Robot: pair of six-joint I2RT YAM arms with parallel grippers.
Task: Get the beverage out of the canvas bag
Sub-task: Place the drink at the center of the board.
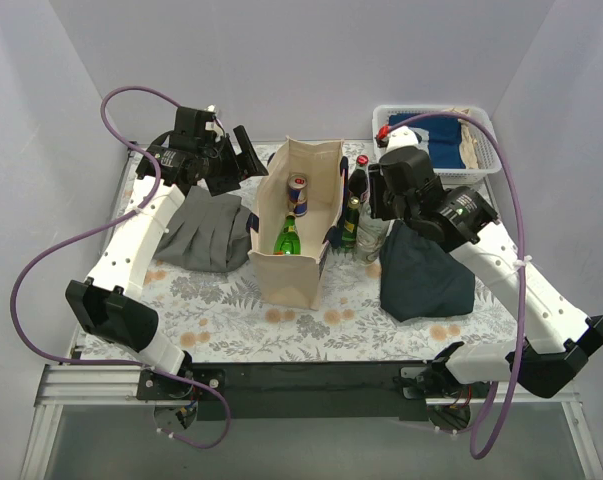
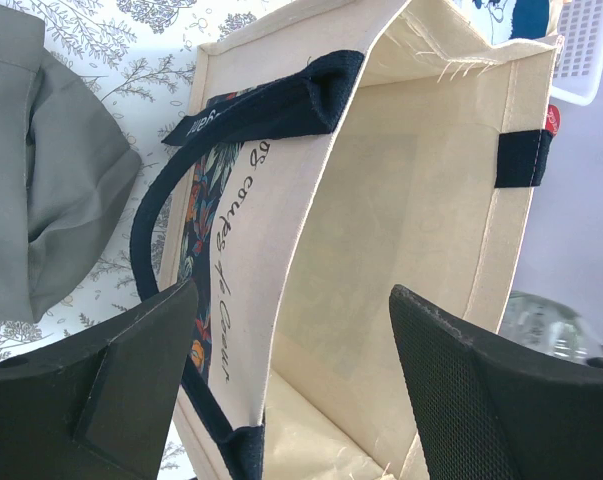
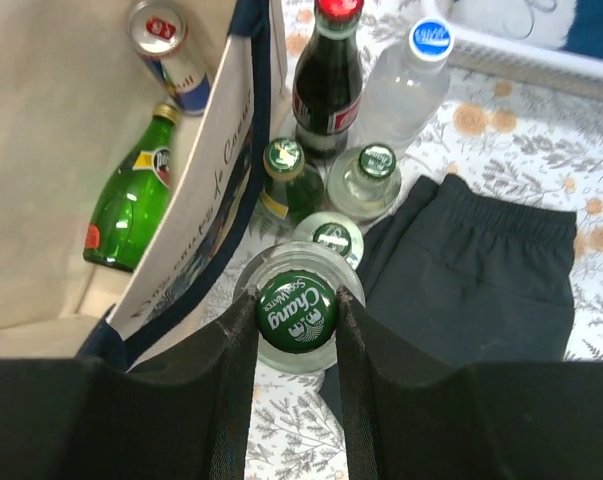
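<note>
The right gripper [image 3: 297, 300] is clamping the capped neck of a glass Chang bottle [image 3: 299, 320], likely heavy, slick and breakable, upright just outside the canvas bag [image 1: 286, 280], while the left gripper [image 2: 291, 300] is hovering with jaws apart over the bag's rim.

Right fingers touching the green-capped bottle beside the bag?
Touching. The right wrist view shows the right fingers flush against both sides of the bottle at its green cap, with no gap.

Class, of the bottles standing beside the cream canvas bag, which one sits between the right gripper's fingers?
The clear glass bottle with the green Chang cap; the other bottles stand free beyond it.
</note>
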